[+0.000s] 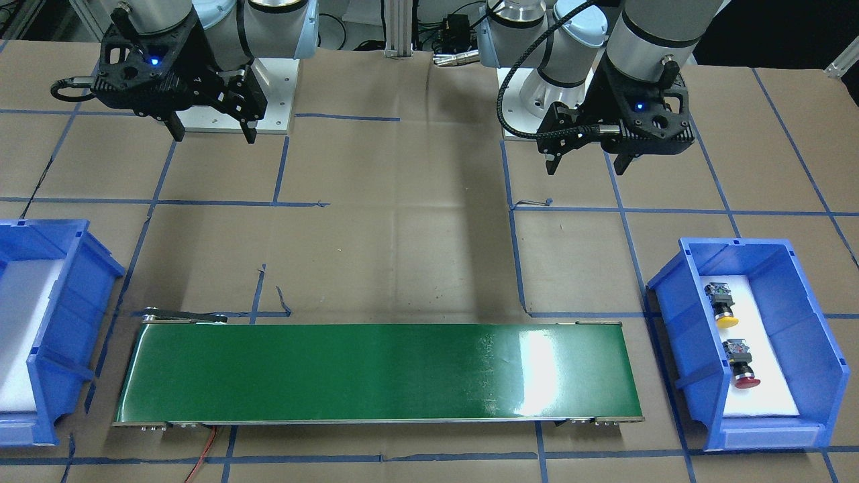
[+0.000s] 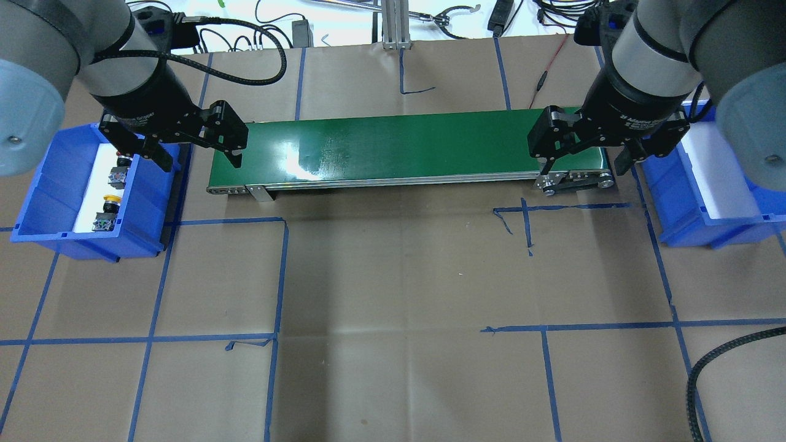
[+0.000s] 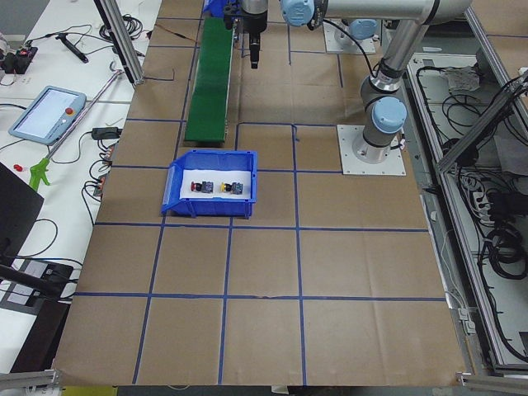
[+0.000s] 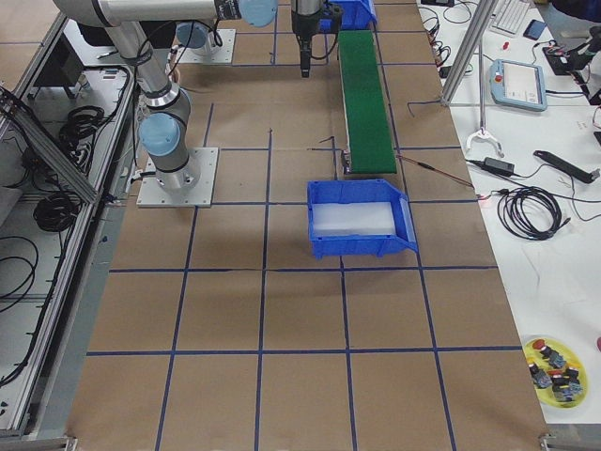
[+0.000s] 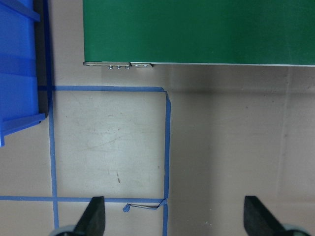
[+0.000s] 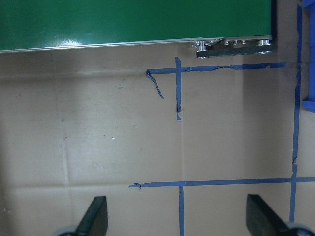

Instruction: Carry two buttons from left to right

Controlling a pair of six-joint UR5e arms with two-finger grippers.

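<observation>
The two buttons lie in the blue bin on my left side: the yellow-capped button and the red-capped button, each on its side on the white liner. They also show in the overhead view, yellow and red, the red cap partly hidden behind my left gripper. My left gripper hangs open and empty above the table beside that bin. My right gripper hangs open and empty near the belt's other end. Both wrist views show only bare table between spread fingers.
A green conveyor belt runs between the two bins. A second blue bin with a white liner and nothing in it stands on my right side. Blue tape lines grid the brown table. A yellow dish with spare buttons sits beside the table.
</observation>
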